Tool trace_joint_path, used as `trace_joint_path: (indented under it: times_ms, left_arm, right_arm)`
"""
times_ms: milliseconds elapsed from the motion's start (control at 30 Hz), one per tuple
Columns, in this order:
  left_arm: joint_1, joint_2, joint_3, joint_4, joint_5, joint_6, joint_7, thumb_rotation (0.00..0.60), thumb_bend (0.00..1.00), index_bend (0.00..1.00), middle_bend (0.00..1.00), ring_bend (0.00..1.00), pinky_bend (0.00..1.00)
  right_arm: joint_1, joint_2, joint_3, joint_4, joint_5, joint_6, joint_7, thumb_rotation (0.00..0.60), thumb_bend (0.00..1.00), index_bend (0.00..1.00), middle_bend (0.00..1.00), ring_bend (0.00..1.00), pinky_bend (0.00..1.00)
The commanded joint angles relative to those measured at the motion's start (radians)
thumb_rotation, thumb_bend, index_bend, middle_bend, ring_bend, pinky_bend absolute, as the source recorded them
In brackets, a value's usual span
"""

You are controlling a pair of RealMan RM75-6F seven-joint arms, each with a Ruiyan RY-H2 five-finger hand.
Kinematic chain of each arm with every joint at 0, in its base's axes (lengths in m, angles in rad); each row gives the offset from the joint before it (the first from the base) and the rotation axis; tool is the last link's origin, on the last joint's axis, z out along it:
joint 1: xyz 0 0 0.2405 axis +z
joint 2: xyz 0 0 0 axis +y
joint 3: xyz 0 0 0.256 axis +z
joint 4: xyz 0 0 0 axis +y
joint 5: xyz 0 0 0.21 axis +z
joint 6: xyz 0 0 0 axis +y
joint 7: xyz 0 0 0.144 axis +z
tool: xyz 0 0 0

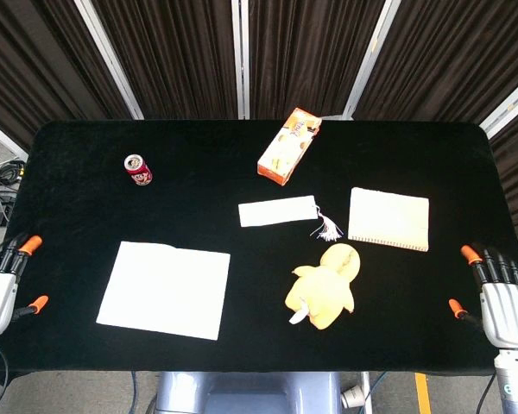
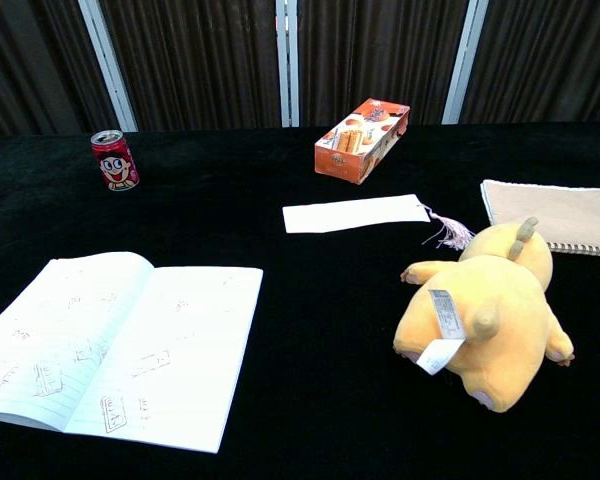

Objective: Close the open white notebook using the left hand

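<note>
A red can (image 1: pixel 138 169) stands upright at the far left of the black table (image 1: pixel 86 147). An orange box (image 1: pixel 288 147) lies far centre. Nearer, a white bookmark (image 1: pixel 277 211) with tassel (image 1: pixel 329 229) lies between the box and a yellow plush (image 1: pixel 323 285); a spiral pad (image 1: pixel 389 219) lies right.

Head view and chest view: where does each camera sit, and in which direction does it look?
Head view: high, looking steeply down on the whole table; left hand and right hand show at its edges.
Chest view: low, at the near edge, looking forward across the table to the curtains; no hand shows.
Both show the open notebook, can, box and plush toy.
</note>
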Motion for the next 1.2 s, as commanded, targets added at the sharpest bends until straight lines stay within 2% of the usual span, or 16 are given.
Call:
trace_joint_path:
  times_ms: [33, 433, 567, 800, 1000, 1200]
  left_arm:
    - [-0.002, 0.003, 0.004, -0.004, -0.001, 0.004, 0.002, 0.600, 0.12, 0.00, 0.00, 0.00, 0.00]
    - [-0.003, 0.007, 0.012, -0.011, 0.009, -0.001, -0.003, 0.600, 0.12, 0.00, 0.00, 0.00, 0.00]
    - [-0.010, 0.009, 0.017, -0.006, 0.015, -0.016, -0.008, 0.600, 0.06, 0.00, 0.00, 0.00, 0.00]
    - [-0.022, -0.003, 0.035, 0.006, 0.022, -0.051, 0.016, 0.600, 0.05, 0.00, 0.00, 0.00, 0.00]
    - [-0.043, -0.084, 0.081, 0.054, 0.064, -0.109, 0.123, 0.600, 0.06, 0.00, 0.00, 0.00, 0.00]
    - [-0.061, -0.166, 0.106, 0.109, 0.083, -0.156, 0.187, 0.600, 0.07, 0.00, 0.00, 0.00, 0.00]
  right_arm:
    - [0.000, 0.004, -0.001, -0.004, -0.002, -0.004, -0.006, 0.600, 0.07, 0.00, 0.00, 0.00, 0.01]
    - [-0.001, 0.008, -0.004, -0.009, -0.006, -0.005, 0.002, 0.600, 0.07, 0.00, 0.00, 0.00, 0.03]
    - [0.000, 0.008, -0.003, -0.008, 0.000, -0.012, 0.001, 0.600, 0.07, 0.00, 0.00, 0.00, 0.03]
    - [0.001, 0.008, -0.008, -0.007, 0.002, -0.023, 0.000, 0.600, 0.07, 0.00, 0.00, 0.00, 0.03]
    - [0.005, 0.008, -0.017, -0.007, -0.002, -0.037, -0.003, 0.600, 0.07, 0.00, 0.00, 0.00, 0.03]
    - [0.005, 0.009, -0.015, -0.008, 0.006, -0.041, -0.002, 0.600, 0.07, 0.00, 0.00, 0.00, 0.03]
